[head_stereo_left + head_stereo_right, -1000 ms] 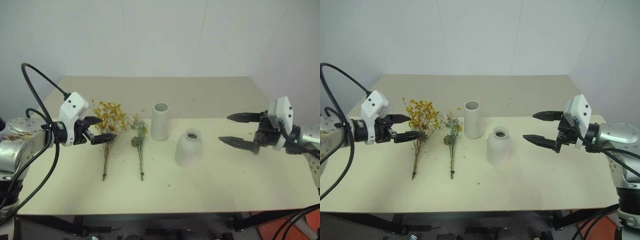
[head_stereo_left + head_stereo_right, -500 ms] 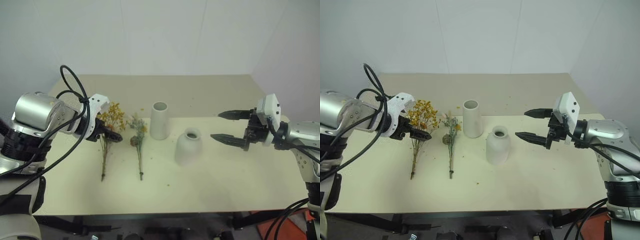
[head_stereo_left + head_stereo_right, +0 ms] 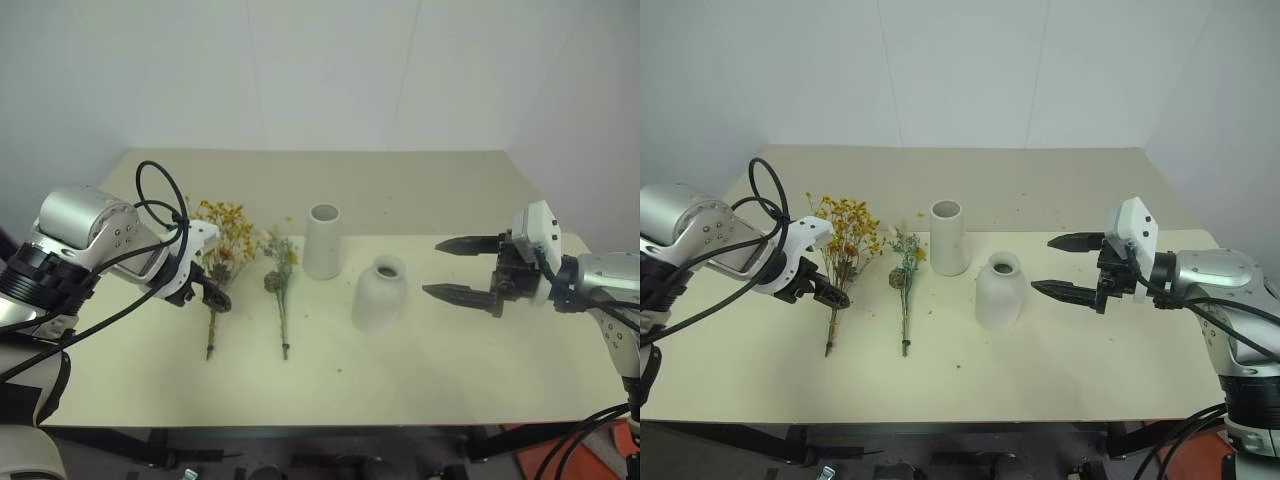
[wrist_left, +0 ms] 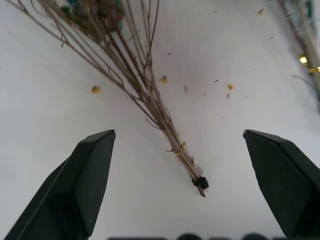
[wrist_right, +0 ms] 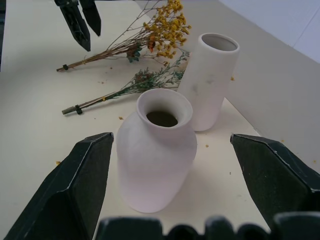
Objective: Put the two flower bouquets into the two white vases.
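Left gripper tips down over the yellow bouquet's stems; right gripper waits by the squat vase.

A second ago the left gripper (image 4: 177, 165) pointed level at the bushy sprig of tiny yellow-orange blooms (image 3: 226, 232); now it has sunk and turned downward, its two black fingers (image 4: 82, 180) spread wide with the sprig's thin brown stems (image 4: 155, 105) lying on the cream table (image 3: 450, 370) between them, not touched. The slimmer grey-green sprig (image 3: 279, 270) lies flat just beyond it, towards the tall white cylinder vase (image 3: 322, 241). The right gripper (image 3: 462, 268), fingers also wide apart and empty, has barely shifted; the squat bell-shaped white vase (image 5: 157, 150) stands upright just ahead of its tips.
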Tool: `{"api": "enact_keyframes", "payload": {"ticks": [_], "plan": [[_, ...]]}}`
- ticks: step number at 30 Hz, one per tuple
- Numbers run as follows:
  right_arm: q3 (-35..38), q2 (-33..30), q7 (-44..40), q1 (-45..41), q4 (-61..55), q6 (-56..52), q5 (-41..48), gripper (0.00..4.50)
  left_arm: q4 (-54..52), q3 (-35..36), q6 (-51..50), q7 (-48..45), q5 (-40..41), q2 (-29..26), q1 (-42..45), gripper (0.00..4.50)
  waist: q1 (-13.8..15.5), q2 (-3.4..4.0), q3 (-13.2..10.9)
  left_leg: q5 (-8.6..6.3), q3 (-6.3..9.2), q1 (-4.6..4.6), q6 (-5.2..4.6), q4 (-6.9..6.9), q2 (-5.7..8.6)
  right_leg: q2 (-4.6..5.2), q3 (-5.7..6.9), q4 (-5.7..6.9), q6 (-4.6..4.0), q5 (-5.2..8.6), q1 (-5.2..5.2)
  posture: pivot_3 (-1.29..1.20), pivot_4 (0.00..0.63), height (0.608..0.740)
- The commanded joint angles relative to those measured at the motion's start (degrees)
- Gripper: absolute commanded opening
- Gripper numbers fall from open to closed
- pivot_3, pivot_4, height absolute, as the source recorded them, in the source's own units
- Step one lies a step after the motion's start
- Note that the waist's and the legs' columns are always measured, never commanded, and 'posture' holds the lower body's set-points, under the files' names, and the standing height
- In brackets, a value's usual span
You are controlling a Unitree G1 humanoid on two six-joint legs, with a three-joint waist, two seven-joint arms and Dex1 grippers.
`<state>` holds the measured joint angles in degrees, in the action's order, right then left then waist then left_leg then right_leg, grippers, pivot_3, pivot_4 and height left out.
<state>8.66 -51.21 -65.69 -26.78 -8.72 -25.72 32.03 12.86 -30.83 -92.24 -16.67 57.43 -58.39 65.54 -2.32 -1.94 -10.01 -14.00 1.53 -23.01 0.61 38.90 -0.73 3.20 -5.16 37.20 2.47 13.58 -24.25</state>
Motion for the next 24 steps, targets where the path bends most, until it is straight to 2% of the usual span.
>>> {"api": "enact_keyframes", "payload": {"ticks": [1,8,14,17,24], "plan": [[2.44,-1.34,0.19,-0.51,-2.07,-0.68,1.21,4.4,3.62,-0.73,-0.26,7.19,5.8,1.18,1.38,4.5,0.03,0.0,0.0,0.0,0.01,-0.03,0.0,0.0,0.0,0.0,0.01,0.0,0.0,0.0,-0.01,0.0,0.15,0.74],[2.06,-1.47,0.01,-0.98,-1.34,-0.82,1.13,4.4,8.87,-0.16,-0.26,19.58,15.67,3.87,0.86,4.5,0.01,0.0,0.0,0.0,0.02,-0.04,0.0,0.0,0.02,0.03,0.0,0.0,-0.01,-0.01,-0.04,0.0,0.15,0.74],[1.73,-1.34,-0.13,-1.23,-1.12,-0.81,1.15,4.4,12.49,3.25,-0.26,27.05,17.31,8.72,-0.4,4.5,0.22,0.0,0.0,0.01,0.04,-0.06,0.01,0.01,0.06,0.06,0.02,-0.02,-0.01,-0.01,-0.02,0.0,0.15,0.74],[1.72,-1.14,-0.11,-0.93,-1.24,-0.78,1.27,4.5,15.02,6.9,-0.26,30.26,13.79,12.41,-1.36,3.9,0.31,-0.01,0.0,0.02,0.04,-0.07,0.03,0.02,0.11,0.1,0.02,-0.02,-0.01,-0.02,-0.02,0.0,0.15,0.74],[2.15,-0.82,0.54,-0.05,-2.08,-0.87,1.65,4.5,17.41,13.18,-0.26,31.79,4.68,17.58,-2.92,1.64,0.37,0.01,0.01,0.05,0.05,0.03,0.08,-0.01,0.17,0.13,0.01,0.0,0.0,-0.02,0.04,0.0,0.15,0.74]]}}
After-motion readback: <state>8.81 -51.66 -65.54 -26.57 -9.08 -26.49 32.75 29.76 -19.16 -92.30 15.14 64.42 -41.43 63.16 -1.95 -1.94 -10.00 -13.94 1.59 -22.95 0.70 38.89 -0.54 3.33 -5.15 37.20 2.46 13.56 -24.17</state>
